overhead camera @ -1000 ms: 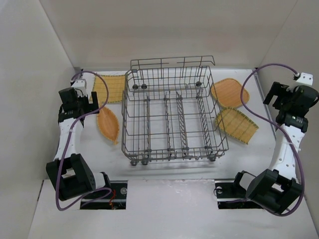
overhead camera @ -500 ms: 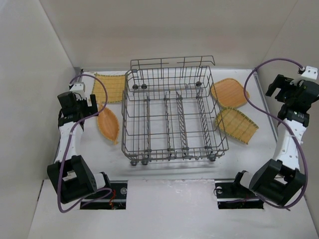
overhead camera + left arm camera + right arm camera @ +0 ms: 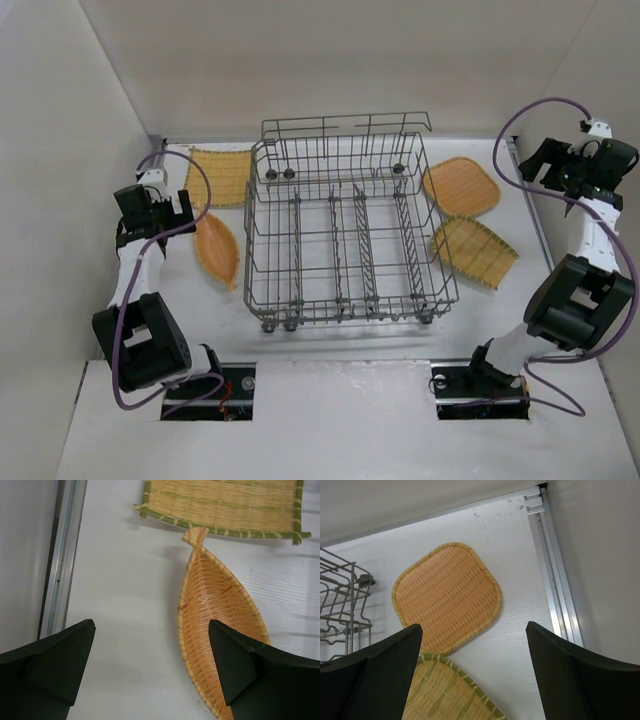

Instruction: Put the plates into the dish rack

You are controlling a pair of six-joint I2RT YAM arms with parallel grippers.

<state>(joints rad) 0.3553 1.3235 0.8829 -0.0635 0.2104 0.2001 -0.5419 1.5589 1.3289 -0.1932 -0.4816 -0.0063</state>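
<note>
The white table carried everything. The dish rack, grey wire, sat mid-table between your two arms, upright on its small wheels, with rows of tines running front to back.

All four plates lay flat on the table outside the rack, two per side. On the left, the back-left yellow plate sat against the rack's far-left corner. The leaf-shaped orange plate lay just in front of it, beside the rack's left wall, with its knotted tip pointing at the yellow plate's green rim. In the left wrist view the tip met that rim, but you couldn't tell whether they actually touched. On the right, the rounded orange plate lay near the rack's far-right corner. The right yellow plate lay just in front of it and a bit askew, their rims just beside each other.

Your left gripper hung above the table by the left wall, with the jaws spread wide and nothing between them. Its right finger sat over the leaf-shaped plate's edge in the wrist view.

Your right gripper was up high near the right wall, looking down at the rounded orange plate. Its jaws were wide apart and held nothing.
</note>
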